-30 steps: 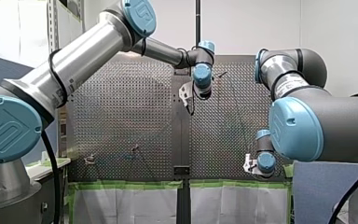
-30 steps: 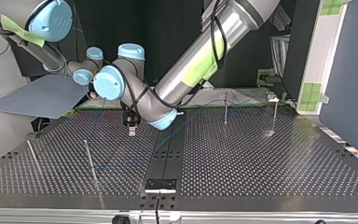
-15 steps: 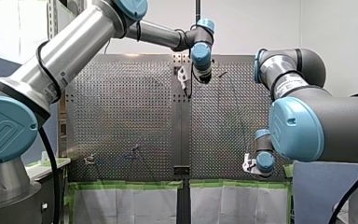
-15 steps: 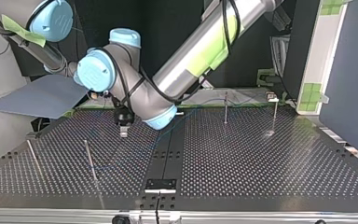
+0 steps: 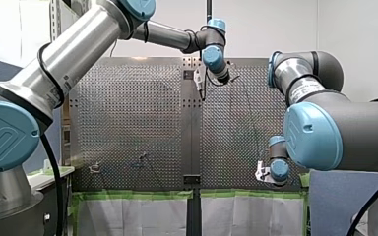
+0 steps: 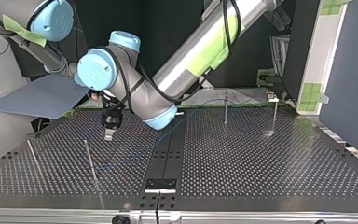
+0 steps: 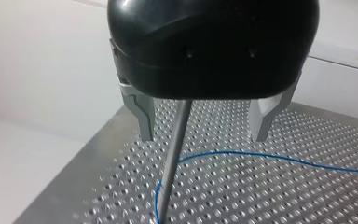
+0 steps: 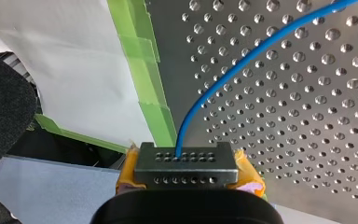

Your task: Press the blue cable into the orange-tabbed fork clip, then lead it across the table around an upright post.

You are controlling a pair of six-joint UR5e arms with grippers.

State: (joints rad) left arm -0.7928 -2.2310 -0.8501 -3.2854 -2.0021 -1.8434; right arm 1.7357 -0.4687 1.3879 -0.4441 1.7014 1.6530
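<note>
Moved since a second ago: my left gripper [image 7: 203, 136], leftward in top view; fingers wide, straddling upright post [image 7: 173, 158]. Item: blue cable [image 7: 261, 157], curled at post's base, clamped by my right gripper [image 8: 186, 168]. Advice: keep it low, taut.

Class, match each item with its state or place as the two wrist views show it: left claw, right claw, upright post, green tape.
1. left claw
2. right claw
3. upright post
4. green tape

A. shut on the blue cable
B. open
C. along the edge of the table
D. between the metal fingers

Pairs: 1-B, 2-A, 3-D, 4-C.
</note>
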